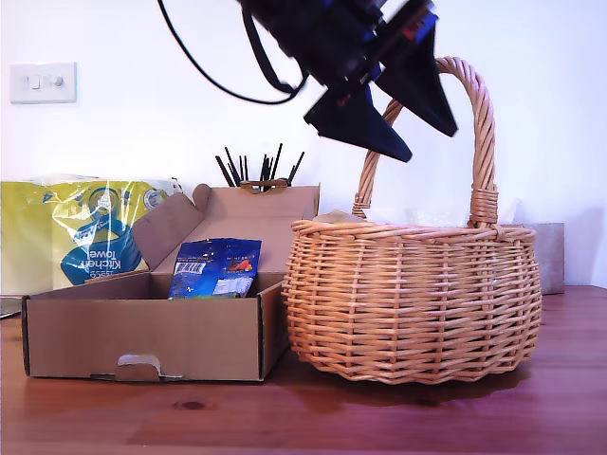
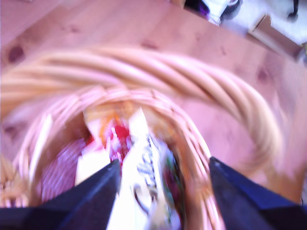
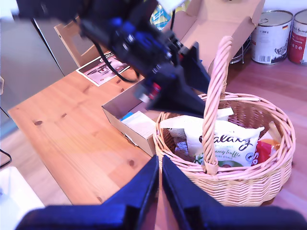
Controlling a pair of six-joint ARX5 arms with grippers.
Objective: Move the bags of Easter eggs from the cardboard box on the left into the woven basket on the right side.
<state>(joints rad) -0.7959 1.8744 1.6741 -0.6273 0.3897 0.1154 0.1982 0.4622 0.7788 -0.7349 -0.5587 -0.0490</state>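
Above the round tan wicker basket [image 1: 413,299] my first pincer [image 1: 403,118] is seen in the exterior view, its dark fingers spread apart and holding nothing. Inside the basket, hidden from that view by the woven wall, a cream pouch with dark script [image 3: 225,141] and a red pouch [image 3: 261,152] are shown by the second wrist view; the first wrist view is heavily blurred. In the shallow brown cardboard box [image 1: 142,336], at the exterior view's left, 1 dark blue pouch [image 1: 216,268] stands. My second pincer [image 3: 159,191] is pressed closed, empty, near the basket rim. Behind the box, a yellow-and-blue kitchen towel pack [image 1: 81,237] is partly cut off.
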